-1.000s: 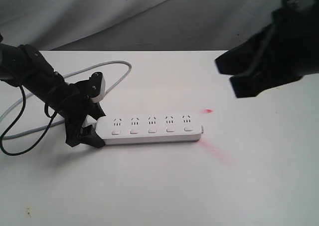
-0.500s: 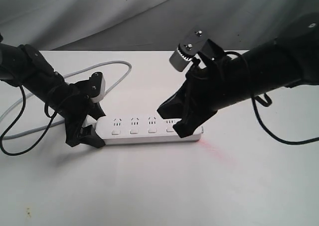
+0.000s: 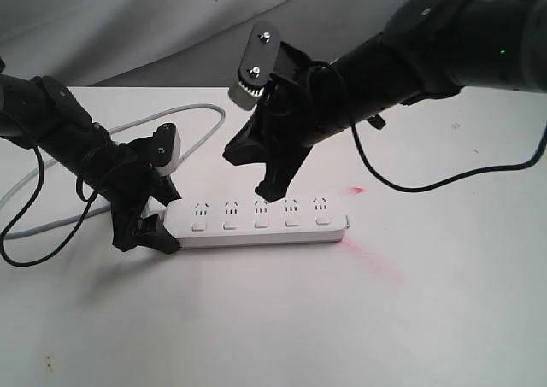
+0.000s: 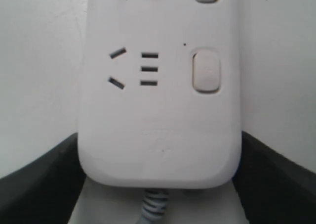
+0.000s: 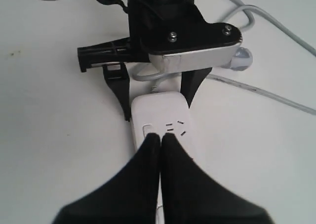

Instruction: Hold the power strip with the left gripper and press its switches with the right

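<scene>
The white power strip (image 3: pixel 256 220) lies flat on the white table, its row of switches (image 3: pixel 261 225) facing the front. My left gripper (image 3: pixel 149 220) is shut on the strip's cord end. In the left wrist view the black jaws press both sides of the power strip (image 4: pixel 158 110), with two switches (image 4: pixel 206 70) showing. My right gripper (image 3: pixel 273 190) hangs over the strip's middle with its jaws shut and nothing held. In the right wrist view the right gripper (image 5: pixel 160 136) has its tips over the power strip (image 5: pixel 165 110), beside a switch (image 5: pixel 146 131).
The grey cord (image 3: pixel 192 114) loops away behind the left arm, and a black cable (image 3: pixel 34 233) trails at the table's left edge. A small red mark (image 3: pixel 357 190) and a pink smear (image 3: pixel 376 263) lie right of the strip. A grey cloth hangs behind the table.
The right arm came in from the upper right, dipped to the strip's right end, then rose and moved left over its middle. The left gripper and strip stayed still.
</scene>
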Tool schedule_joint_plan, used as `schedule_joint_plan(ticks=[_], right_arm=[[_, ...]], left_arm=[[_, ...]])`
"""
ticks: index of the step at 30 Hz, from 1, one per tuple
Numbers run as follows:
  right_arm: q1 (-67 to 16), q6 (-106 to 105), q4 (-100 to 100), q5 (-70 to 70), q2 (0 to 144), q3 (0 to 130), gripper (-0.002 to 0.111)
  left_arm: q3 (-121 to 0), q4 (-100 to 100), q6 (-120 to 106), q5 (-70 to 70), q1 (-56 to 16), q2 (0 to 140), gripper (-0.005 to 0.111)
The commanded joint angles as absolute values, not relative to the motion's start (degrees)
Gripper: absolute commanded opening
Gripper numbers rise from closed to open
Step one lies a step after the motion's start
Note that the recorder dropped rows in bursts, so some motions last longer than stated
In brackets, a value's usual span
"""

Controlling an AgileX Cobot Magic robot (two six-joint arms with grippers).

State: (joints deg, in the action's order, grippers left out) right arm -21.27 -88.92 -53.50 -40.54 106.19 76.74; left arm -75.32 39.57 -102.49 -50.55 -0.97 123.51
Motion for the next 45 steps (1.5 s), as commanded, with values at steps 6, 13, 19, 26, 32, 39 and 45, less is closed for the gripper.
schedule_joint_plan(ticks=[6, 13, 19, 26, 32, 39, 45], right_arm=[[-24.6, -96.0, -53.9, -35.1, 112.4, 78.1, 0.011], [-24.9, -98.9, -56.4, -35.1, 113.6, 78.1, 0.041], [-24.9, -98.9, -61.2, -34.1, 113.6, 78.1, 0.046], [-26.8, -100.5, -63.7, -25.9, 114.1, 78.1, 0.046], [-26.9, -109.5, -66.8, -25.2, 117.2, 78.1, 0.046], [-28.1, -118.5, -70.9, -24.4, 119.3, 78.7, 0.046], [-28.6, -117.6, -71.1, -25.9, 123.0, 84.2, 0.046]], left_arm=[[-75.5, 40.1, -102.4, -51.3, -1.3, 123.6, 0.068], [-75.5, 40.1, -102.4, -51.2, -1.3, 123.6, 0.068], [-75.5, 40.1, -102.4, -51.2, -1.3, 123.6, 0.068], [-75.5, 40.1, -102.4, -51.2, -1.3, 123.6, 0.068], [-75.5, 40.1, -102.4, -51.3, -1.3, 123.6, 0.068], [-75.5, 40.1, -102.4, -51.3, -1.3, 123.6, 0.068], [-75.5, 40.1, -102.4, -51.3, -1.3, 123.6, 0.068]])
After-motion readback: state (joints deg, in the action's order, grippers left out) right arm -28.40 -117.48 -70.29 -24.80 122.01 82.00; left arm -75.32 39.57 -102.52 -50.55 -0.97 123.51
